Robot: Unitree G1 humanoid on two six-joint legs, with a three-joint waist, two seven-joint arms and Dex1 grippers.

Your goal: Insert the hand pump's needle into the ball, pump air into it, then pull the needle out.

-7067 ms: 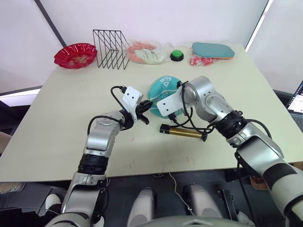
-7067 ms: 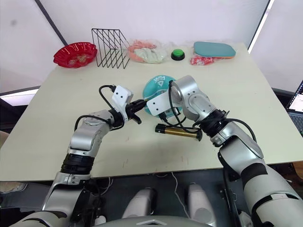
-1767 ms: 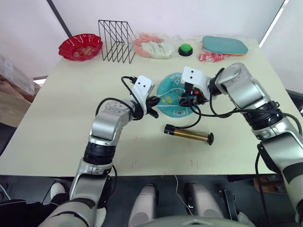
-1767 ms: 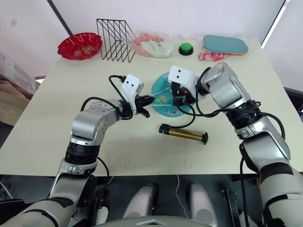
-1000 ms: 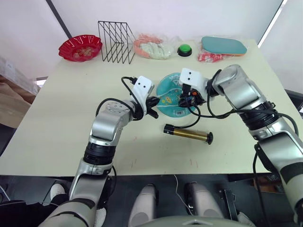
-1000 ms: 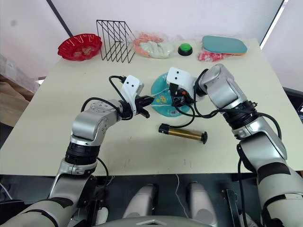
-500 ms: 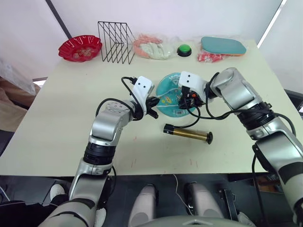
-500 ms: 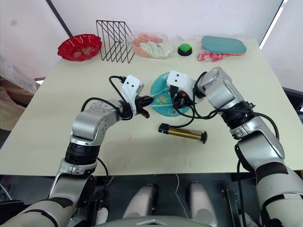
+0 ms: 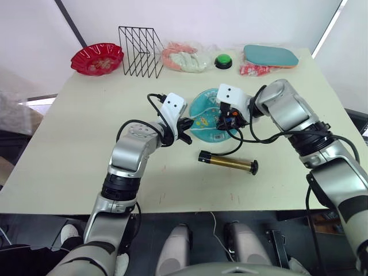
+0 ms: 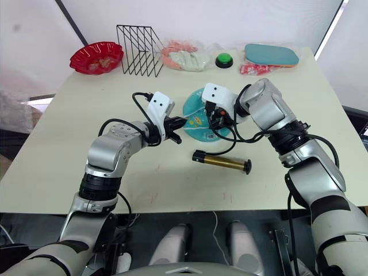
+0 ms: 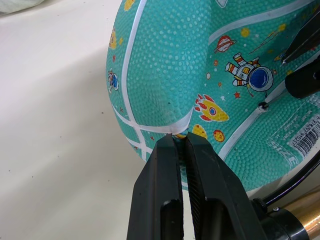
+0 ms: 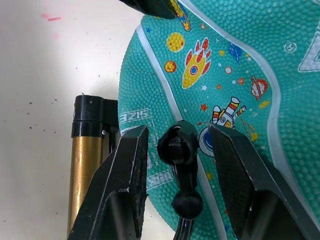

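1. A cream table (image 9: 69, 138) carries the job, with a red bowl (image 9: 94, 57), a black wire rack (image 9: 138, 50) and a green button (image 9: 222, 61) along its far edge.
2. The teal ball (image 9: 208, 118) lies near the table's middle, partly deflated and creased.
3. The left gripper (image 11: 181, 145) has its fingers pinched together on a fold at the ball's left rim, steadying it.
4. The right gripper (image 12: 177, 140) stands spread over the ball, its fingers either side of the needle's black fitting (image 12: 179, 150) without touching it.
5. The hand pump (image 9: 228, 163) lies on the table just in front of the ball, long axis crosswise, its hose (image 9: 230, 150) looping up to the fitting.
6. The right gripper is nearer the fitting, which I judge is the thing to take next.
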